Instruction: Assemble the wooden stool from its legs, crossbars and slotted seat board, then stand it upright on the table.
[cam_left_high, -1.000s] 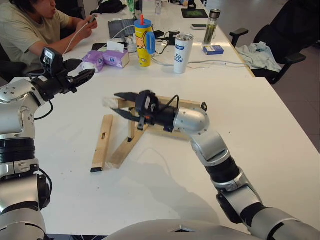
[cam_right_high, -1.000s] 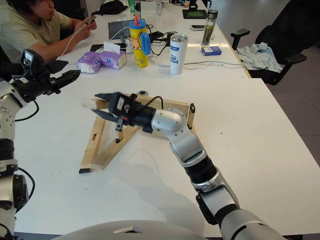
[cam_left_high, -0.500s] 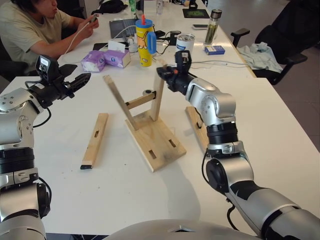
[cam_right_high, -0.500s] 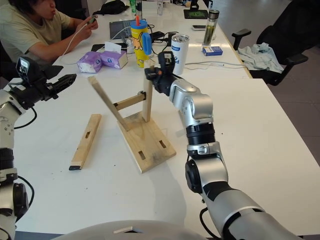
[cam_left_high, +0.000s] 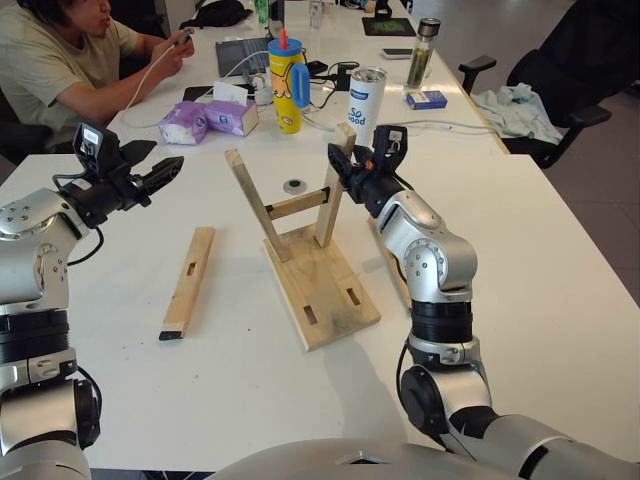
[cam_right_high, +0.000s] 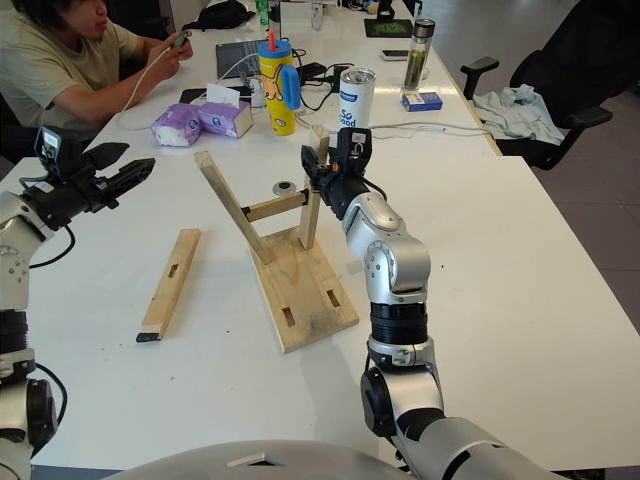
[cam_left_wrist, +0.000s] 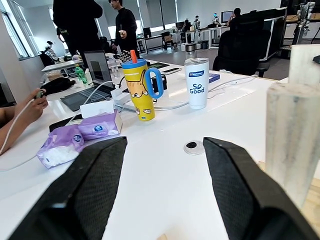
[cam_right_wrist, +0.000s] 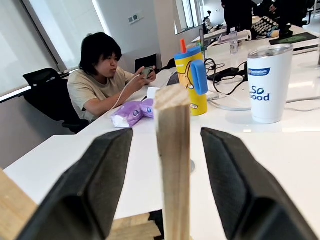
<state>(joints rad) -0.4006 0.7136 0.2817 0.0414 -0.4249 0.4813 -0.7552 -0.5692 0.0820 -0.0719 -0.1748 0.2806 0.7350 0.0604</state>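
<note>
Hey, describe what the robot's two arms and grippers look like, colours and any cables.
The left arm and right arm are silver shells, rounded at the joints, with black bands between segments. The left gripper and right gripper are black, with broad, tapered, textured fingers. A thin black cable loops beside the left arm.

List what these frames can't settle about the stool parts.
1. Joints of the legs in the seat board: too small in the eye views and below the right wrist view's edge, so seating is unclear.
2. Wooden piece beside the seat board: in the eye views, mostly hidden by the right arm; which part it is stays unclear.
3. Left leg in the left wrist view: blurred and cut off by the edge.
</note>
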